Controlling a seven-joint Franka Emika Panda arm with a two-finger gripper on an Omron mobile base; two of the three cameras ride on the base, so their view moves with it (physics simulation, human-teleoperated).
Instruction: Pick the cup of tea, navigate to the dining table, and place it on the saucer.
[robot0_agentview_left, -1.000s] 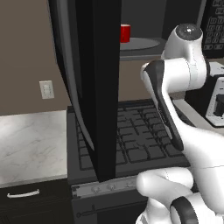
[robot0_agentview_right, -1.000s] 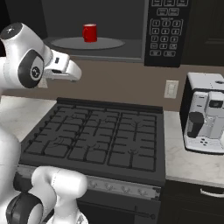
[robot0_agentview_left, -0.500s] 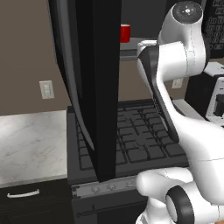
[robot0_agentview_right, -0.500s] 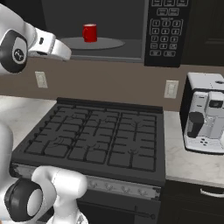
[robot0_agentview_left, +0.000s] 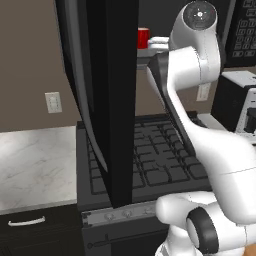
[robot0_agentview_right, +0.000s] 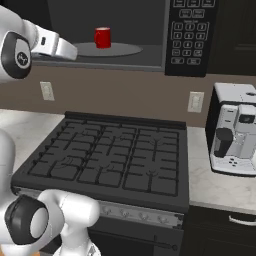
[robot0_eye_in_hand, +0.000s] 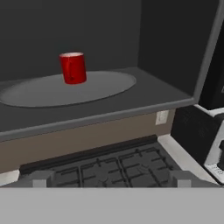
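Observation:
The cup of tea (robot0_agentview_right: 102, 37), a small glossy red mug, stands upright on the grey turntable (robot0_agentview_right: 125, 50) inside the open microwave. It also shows past the door's edge in the left base view (robot0_agentview_left: 143, 37) and at upper left in the hand view (robot0_eye_in_hand: 73, 68). My gripper (robot0_agentview_right: 73, 51) hangs in front of the microwave opening, left of the cup and apart from it. In the hand view the gripper (robot0_eye_in_hand: 111, 179) has its tips spread wide with nothing between them. The hand (robot0_agentview_left: 160, 43) sits just right of the cup in the left base view. The dining table and the saucer are out of view.
The open microwave door (robot0_agentview_left: 110, 100) stands as a tall dark slab left of the arm. Below lies the black gas stove (robot0_agentview_right: 115, 155). A coffee machine (robot0_agentview_right: 235, 130) stands on the marble counter at the right, and the microwave keypad (robot0_agentview_right: 186, 35) borders the opening.
The arm has lifted the hand a little, up to the level of the microwave opening, closer to the cup. The cup has not moved.

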